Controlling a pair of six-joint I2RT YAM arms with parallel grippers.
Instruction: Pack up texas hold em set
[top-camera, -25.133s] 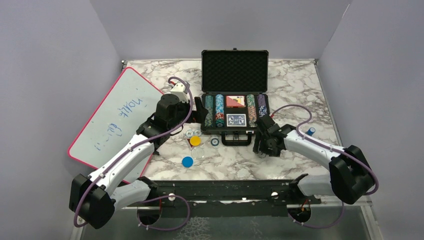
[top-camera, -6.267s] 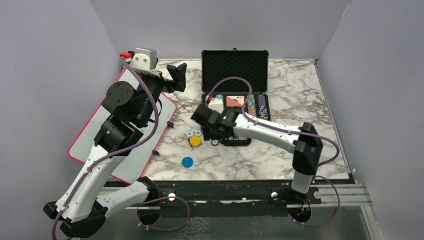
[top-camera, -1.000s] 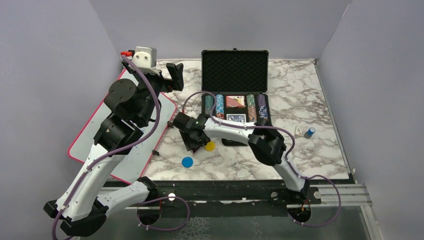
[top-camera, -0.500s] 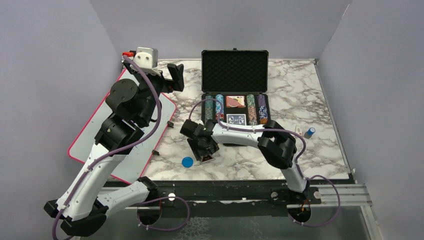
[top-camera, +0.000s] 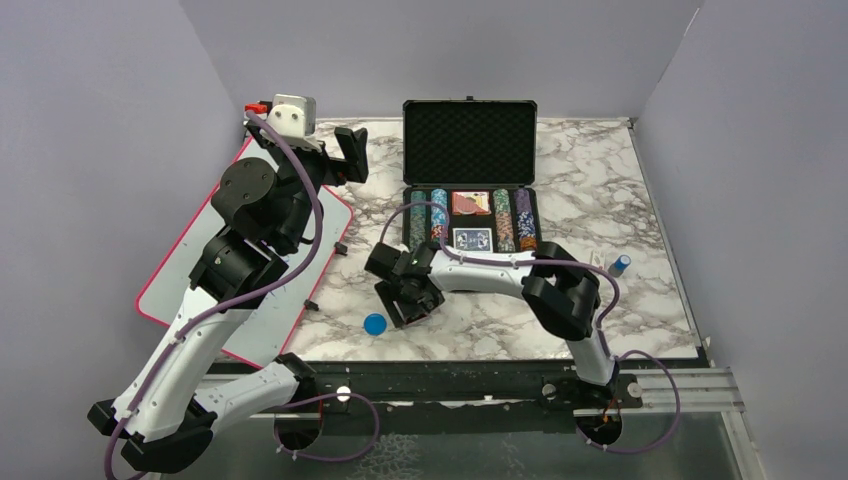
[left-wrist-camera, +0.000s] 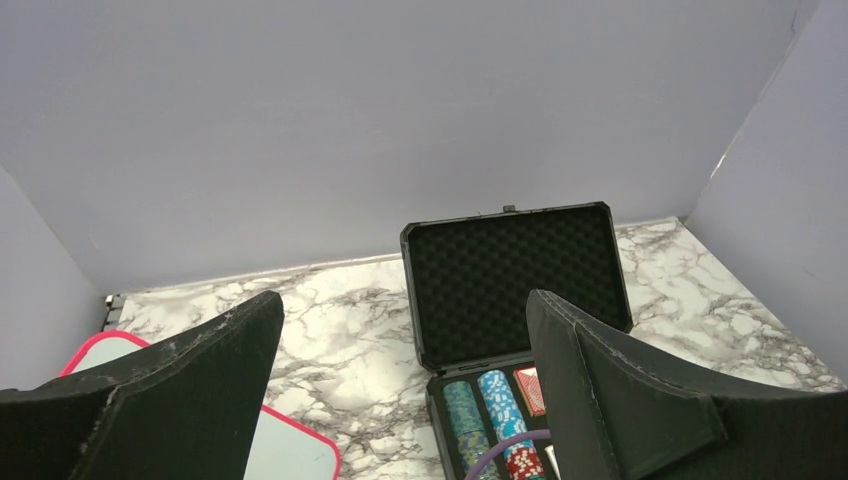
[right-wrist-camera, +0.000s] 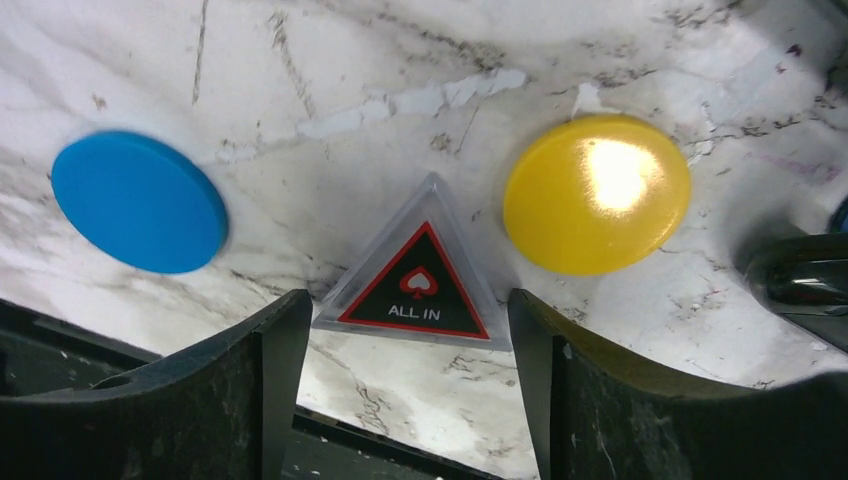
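Two buttons, a blue disc (right-wrist-camera: 138, 200) and a yellow disc (right-wrist-camera: 597, 192), flank the triangular ALL IN token (right-wrist-camera: 418, 285) near the front edge of the surface (top-camera: 600, 190). The right pincer (top-camera: 408, 301) hangs low with its jaws spread either side of that token, probably lined up to pinch it. The left pincer (left-wrist-camera: 402, 330), spread and empty, sits raised by the left edge, clear of the open briefcase (top-camera: 468, 140) at the back.

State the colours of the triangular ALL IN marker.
Clear triangular plastic marker: black face, red border; right wrist view.
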